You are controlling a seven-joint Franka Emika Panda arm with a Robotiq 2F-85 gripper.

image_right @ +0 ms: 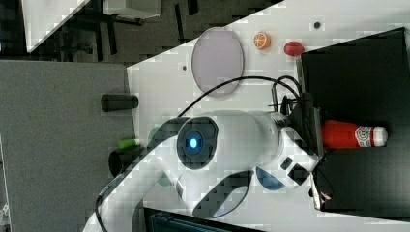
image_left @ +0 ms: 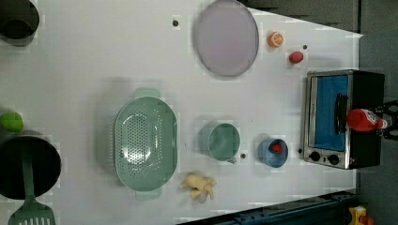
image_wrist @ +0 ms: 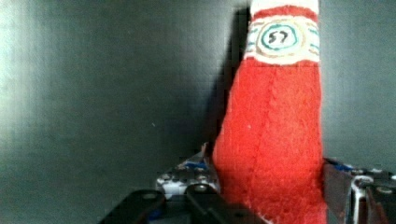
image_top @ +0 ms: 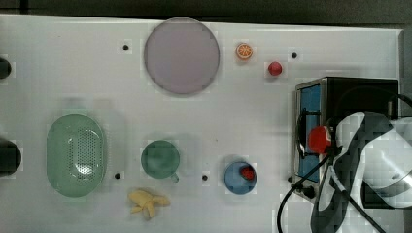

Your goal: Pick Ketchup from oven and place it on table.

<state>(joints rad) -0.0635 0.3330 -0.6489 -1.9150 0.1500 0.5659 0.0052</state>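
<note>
The ketchup (image_wrist: pixel 275 140), a red bottle with a white-and-red label, rests against the black top of the oven (image_right: pixel 358 63), its capped end pointing away from my wrist. My gripper (image_wrist: pixel 268 179) is shut on the bottle's lower body, one finger pressing each side. In the right view the ketchup (image_right: pixel 350 134) lies over the oven top, with the gripper (image_right: pixel 316 137) at its base. In the left view the ketchup (image_left: pixel 363 119) sits above the oven (image_left: pixel 331 108). In the top view the ketchup (image_top: pixel 319 140) shows over the oven (image_top: pixel 359 92).
On the table are a purple plate (image_top: pixel 181 55), an orange half (image_top: pixel 244 51), a small red ball (image_top: pixel 275 68), a green colander (image_top: pixel 76 155), a green cup (image_top: pixel 161 159), a blue bowl (image_top: pixel 240 177) and a banana (image_top: pixel 147 202). A black cable (image_top: pixel 291 199) trails from the arm.
</note>
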